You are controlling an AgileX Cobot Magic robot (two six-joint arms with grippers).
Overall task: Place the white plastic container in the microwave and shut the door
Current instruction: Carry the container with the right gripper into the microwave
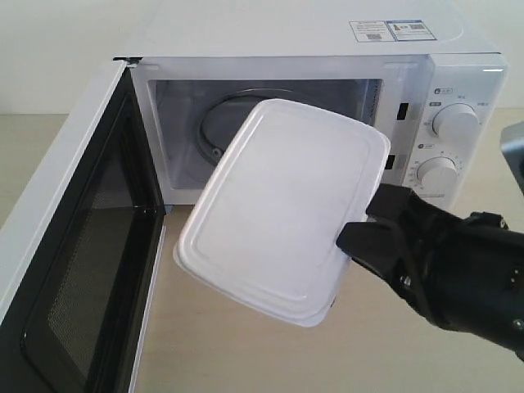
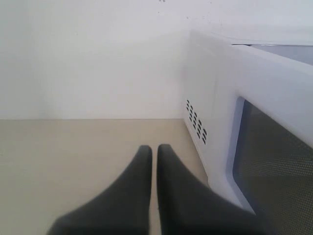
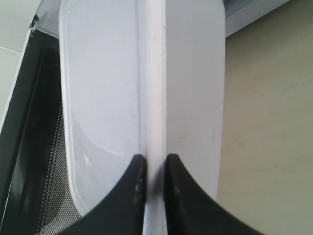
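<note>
On your right gripper (image 3: pixel 155 164) the jaws pinch the white plastic container (image 1: pixel 282 209) by its rim, tilted in mid-air before the microwave (image 1: pixel 327 41) so it can slide in past the door (image 1: pixel 74 246) open at nine o'clock, while the left gripper (image 2: pixel 154 152) hangs idle, jaws pressed together.

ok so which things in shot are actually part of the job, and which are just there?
In the job:
- white plastic container, pinched at its rim by the right gripper
- microwave
- door, open
- glass turntable inside

Just there:
- left gripper, shut and empty beside the microwave
- dials
- stickers on top
- table
</note>
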